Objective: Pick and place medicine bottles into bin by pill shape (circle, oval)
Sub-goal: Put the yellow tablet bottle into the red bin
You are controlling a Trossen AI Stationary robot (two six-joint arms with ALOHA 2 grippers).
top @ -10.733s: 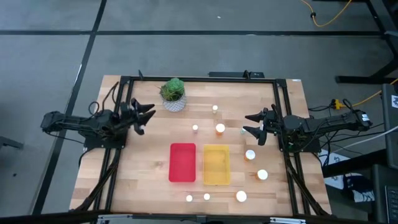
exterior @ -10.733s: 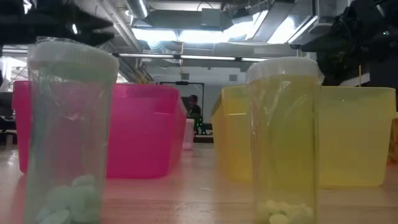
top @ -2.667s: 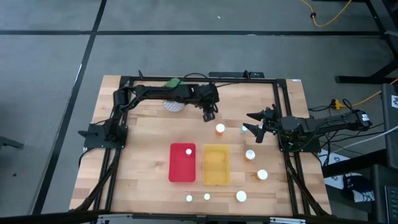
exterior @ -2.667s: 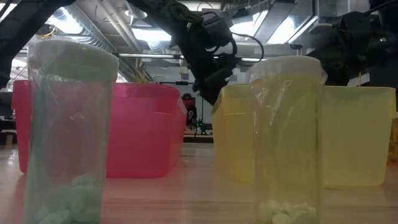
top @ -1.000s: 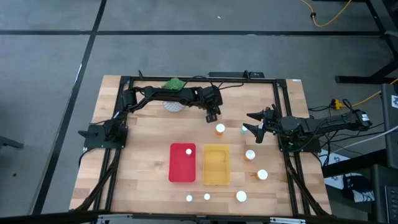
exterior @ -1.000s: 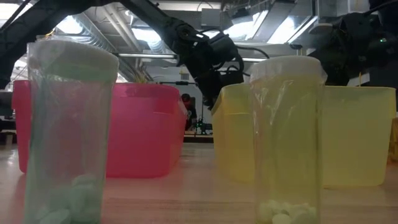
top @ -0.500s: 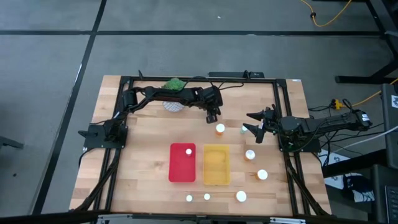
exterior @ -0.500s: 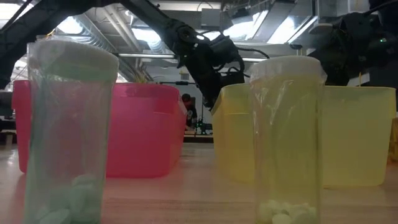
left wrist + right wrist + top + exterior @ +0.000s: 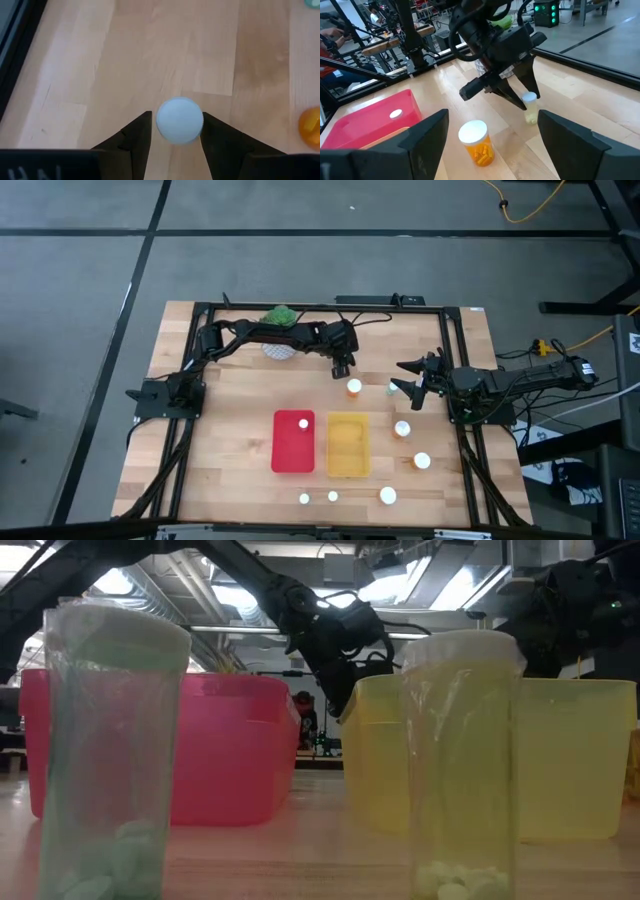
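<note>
My left gripper (image 9: 342, 367) reaches over the far middle of the table, pointing down, open. Its two fingers stand on either side of a small bottle's round white cap (image 9: 180, 120); narrow gaps show, and I cannot tell if they touch. The bottle (image 9: 530, 107) stands upright on the table. My right gripper (image 9: 408, 380) waits open at the right, beside a small bottle (image 9: 392, 388). An orange bottle (image 9: 354, 387) stands between the two grippers. One white-capped bottle (image 9: 304, 423) lies in the red bin (image 9: 293, 455).
A yellow bin (image 9: 348, 444) stands right of the red bin. More bottles stand at the right (image 9: 402, 429), (image 9: 422, 461) and along the near edge (image 9: 388, 496), (image 9: 333, 496), (image 9: 305, 498). A potted plant (image 9: 279, 313) sits under my left arm.
</note>
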